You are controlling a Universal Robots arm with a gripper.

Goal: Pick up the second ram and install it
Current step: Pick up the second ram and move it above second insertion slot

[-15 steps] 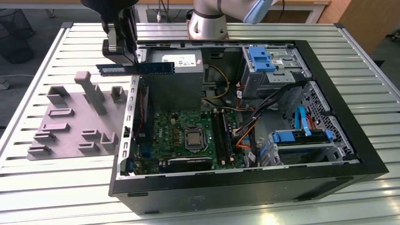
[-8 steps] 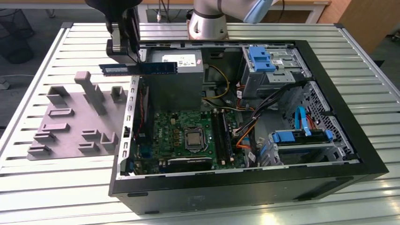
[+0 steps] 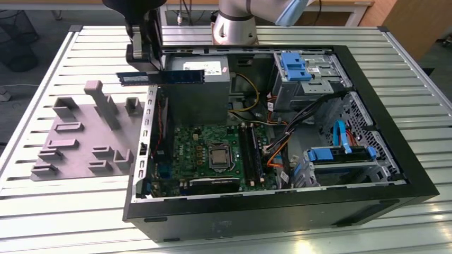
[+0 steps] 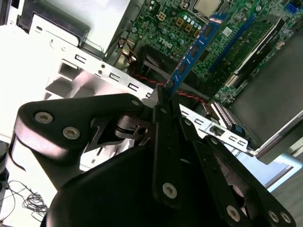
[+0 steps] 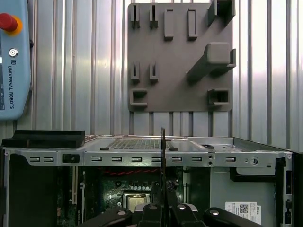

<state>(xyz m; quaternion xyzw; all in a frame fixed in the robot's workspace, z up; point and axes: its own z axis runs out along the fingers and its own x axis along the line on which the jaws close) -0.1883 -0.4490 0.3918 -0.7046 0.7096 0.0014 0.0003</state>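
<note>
1. Pendant (image 5: 12,71): dark maker's lettering down its blue face, first wrist view.
2. PSU (image 3: 198,98): white label (image 3: 205,64) on top, print too small to read.
3. Motherboard (image 4: 189,33): white logo (image 4: 166,42), second wrist view.
4. Pale sticker (image 3: 134,78) on second ram (image 3: 180,76): unreadable.

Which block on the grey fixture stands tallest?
The narrow post towards the fixture's far edge in the exterior view. It rises well above the low, squat blocks around it.

Ram (image 3: 183,75) hangs clear above case wall (image 3: 150,114); PSU (image 3: 194,100), cables (image 3: 279,145) flank open mobo slots (image 3: 249,144).
</note>
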